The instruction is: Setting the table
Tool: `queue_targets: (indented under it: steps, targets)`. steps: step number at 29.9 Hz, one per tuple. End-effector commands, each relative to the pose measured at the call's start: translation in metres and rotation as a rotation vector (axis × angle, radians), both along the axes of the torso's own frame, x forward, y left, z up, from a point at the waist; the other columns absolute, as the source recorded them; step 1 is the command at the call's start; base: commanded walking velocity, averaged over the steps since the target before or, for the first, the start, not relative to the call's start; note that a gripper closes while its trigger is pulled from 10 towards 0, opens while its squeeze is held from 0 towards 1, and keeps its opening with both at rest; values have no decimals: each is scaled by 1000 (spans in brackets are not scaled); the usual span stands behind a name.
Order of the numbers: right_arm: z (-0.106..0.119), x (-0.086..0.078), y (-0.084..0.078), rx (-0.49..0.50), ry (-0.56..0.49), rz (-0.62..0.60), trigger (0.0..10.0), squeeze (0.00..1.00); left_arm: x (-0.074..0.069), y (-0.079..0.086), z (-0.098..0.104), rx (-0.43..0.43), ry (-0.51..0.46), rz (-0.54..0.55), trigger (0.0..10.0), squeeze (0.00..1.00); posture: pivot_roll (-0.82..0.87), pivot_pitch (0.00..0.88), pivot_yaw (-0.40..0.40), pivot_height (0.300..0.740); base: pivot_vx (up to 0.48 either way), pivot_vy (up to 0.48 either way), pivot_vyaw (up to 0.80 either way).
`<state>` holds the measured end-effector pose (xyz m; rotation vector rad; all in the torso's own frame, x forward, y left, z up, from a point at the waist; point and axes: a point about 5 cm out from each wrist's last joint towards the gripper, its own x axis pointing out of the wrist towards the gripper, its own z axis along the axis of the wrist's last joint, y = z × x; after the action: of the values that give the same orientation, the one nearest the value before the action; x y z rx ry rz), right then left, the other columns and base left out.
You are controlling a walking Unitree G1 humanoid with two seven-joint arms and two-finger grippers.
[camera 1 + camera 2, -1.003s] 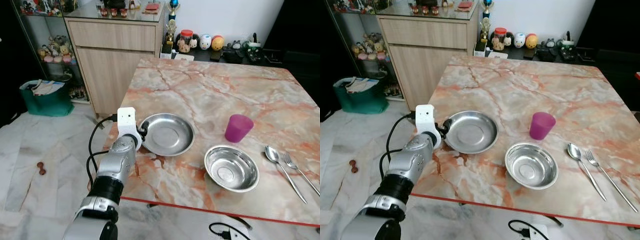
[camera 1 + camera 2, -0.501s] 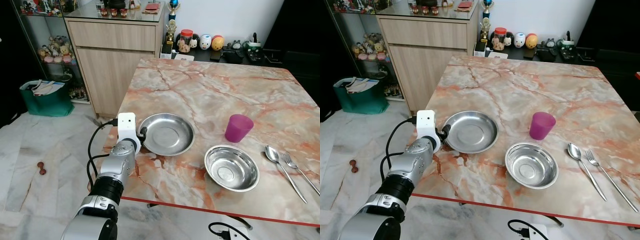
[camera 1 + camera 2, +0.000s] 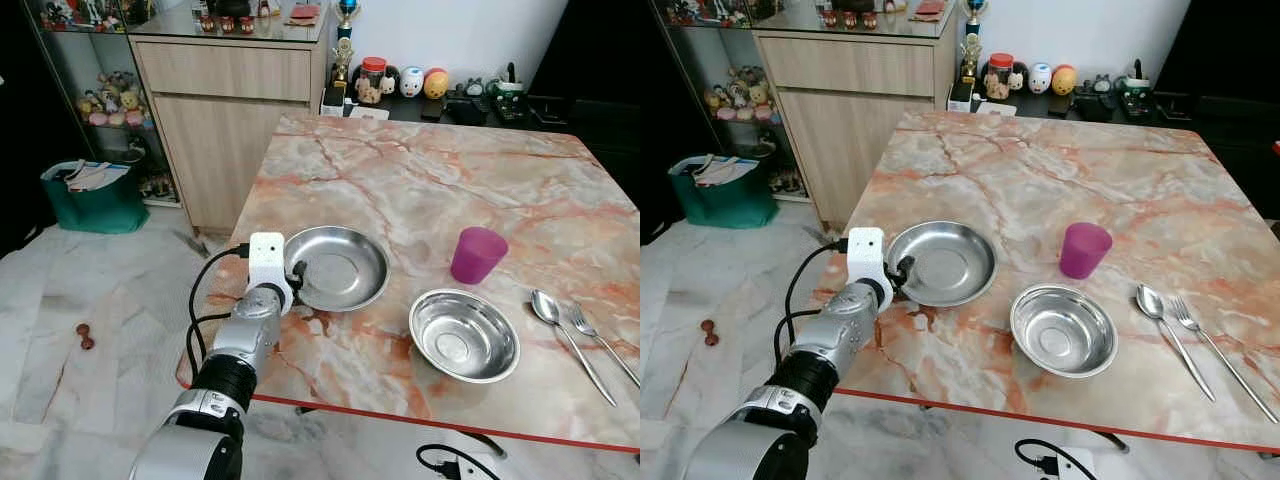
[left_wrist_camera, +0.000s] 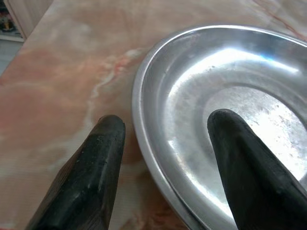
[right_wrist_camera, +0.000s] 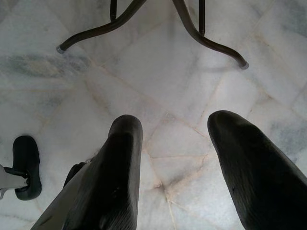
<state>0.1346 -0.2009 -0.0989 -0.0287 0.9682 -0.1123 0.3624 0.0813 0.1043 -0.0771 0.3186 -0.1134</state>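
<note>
**Left gripper straddled the plate's rim, ready to close**

The round, shallow stainless-steel plate (image 3: 335,267) sat near the left edge of the pink-veined marble table (image 3: 430,180), with a purple plastic cup (image 3: 477,255) well to its right and a round steel bowl (image 3: 463,335) nearer the front edge. A steel spoon (image 3: 566,344) and a steel fork (image 3: 602,344) lay side by side at the far right.

The left gripper (image 4: 165,129) had its two black fingers apart, one over the bare marble just outside the plate's rim and the other above the plate's inner slope, so the rim ran between them. Nothing was yet pinched. The right gripper (image 5: 175,143) hung idle below the table with its fingers spread, facing the pale tiled floor (image 5: 158,86).

To do this step well, the outer finger likely needed to drop low enough to catch under the thin lip before closing. A shallow bite on polished steel could slip, so a deeper reach over the rim and a level lift seemed wise
</note>
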Motion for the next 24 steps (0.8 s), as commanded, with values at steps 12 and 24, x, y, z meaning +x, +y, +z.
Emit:
queue_targets:
  steps: [12, 24]
  targets:
    - [0, 0, -1, 0, -1, -5, 10000, 0, 5, -6, 4, 47, 10, 32, 10000, 0, 115, 0, -60, 731, 0, 0, 0]
    - [0, 1, -1, -1, 0, -1, 10000, 0, 8, -4, 3, 55, 42, 76, 10000, 0, 121, 0, -62, 731, 0, 0, 0]
